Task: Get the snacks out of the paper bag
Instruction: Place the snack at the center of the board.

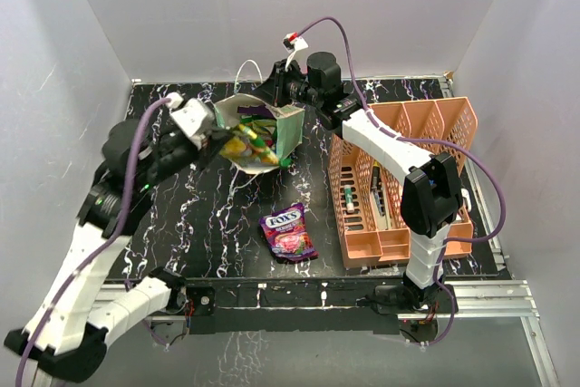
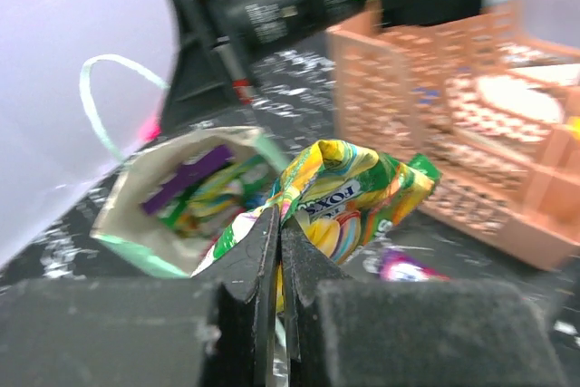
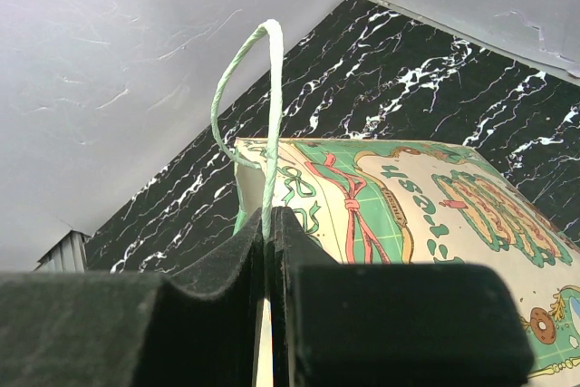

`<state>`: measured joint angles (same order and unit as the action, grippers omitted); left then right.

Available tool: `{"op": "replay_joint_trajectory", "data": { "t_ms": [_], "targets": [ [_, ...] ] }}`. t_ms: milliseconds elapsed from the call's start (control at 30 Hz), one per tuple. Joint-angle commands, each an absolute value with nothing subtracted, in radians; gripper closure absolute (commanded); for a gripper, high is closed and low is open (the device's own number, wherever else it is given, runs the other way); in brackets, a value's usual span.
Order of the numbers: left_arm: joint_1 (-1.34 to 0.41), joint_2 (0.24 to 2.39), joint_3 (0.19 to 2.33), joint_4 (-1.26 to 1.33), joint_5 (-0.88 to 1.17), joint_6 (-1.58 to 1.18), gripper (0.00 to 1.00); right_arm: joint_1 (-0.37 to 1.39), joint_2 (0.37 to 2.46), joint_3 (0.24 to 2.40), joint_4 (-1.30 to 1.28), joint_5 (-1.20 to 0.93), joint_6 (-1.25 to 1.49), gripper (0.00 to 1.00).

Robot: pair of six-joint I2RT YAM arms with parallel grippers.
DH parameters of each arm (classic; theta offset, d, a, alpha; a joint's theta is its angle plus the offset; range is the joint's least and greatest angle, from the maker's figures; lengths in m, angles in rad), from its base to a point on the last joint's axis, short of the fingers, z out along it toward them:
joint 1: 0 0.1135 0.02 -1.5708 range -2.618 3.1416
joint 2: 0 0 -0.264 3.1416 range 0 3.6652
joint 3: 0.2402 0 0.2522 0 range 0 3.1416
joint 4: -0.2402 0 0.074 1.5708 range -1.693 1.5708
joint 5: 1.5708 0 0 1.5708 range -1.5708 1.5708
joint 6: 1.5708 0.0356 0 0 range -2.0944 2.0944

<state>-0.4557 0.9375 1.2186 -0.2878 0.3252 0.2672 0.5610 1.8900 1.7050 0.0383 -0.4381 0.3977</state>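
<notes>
The paper bag (image 1: 288, 129) is held tipped over the table, its mouth facing my left gripper. My left gripper (image 1: 220, 140) is shut on a yellow-green Fox's snack packet (image 2: 353, 201) just outside the mouth. In the left wrist view the jaws (image 2: 279, 215) pinch the packet's edge, and more snacks (image 2: 204, 189) show inside the bag (image 2: 122, 201). My right gripper (image 1: 283, 97) is shut on the bag's rim at its cord handle (image 3: 269, 106), seen over the printed side (image 3: 408, 215) past the closed fingertips (image 3: 270, 217). A purple-pink snack packet (image 1: 288, 232) lies flat near the table's front.
A peach slotted organiser (image 1: 399, 178) stands on the right side of the table under the right arm. White walls enclose the black marbled table (image 1: 199, 215) on three sides. The bag's second cord handle (image 1: 246, 70) hangs down at the front.
</notes>
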Motion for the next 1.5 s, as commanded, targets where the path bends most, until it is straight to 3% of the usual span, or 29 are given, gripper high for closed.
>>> {"op": "replay_joint_trajectory", "data": {
  "t_ms": [0, 333, 600, 767, 1467],
  "targets": [
    [-0.462, 0.85, 1.253, -0.481, 0.589, -0.026, 1.0, 0.555, 1.866, 1.72, 0.097, -0.447, 0.406, 0.93],
    [-0.542, 0.893, 1.186, -0.646, 0.627, -0.047, 1.0, 0.555, 1.83, 1.676, 0.094, -0.425, 0.401, 0.93],
    [-0.92, 1.027, 1.178, -0.609, 0.395, -0.035, 1.0, 0.555, 1.808, 1.65, 0.089, -0.413, 0.399, 0.93],
    [-1.051, 1.126, 1.195, -0.68, 0.299, -0.026, 1.0, 0.555, 1.794, 1.648, 0.077, -0.407, 0.386, 0.93],
    [-1.064, 1.408, 1.216, -0.613, 0.001, 0.05, 1.0, 0.554, 1.77, 1.624, 0.078, -0.39, 0.377, 0.93]
  ]
}}
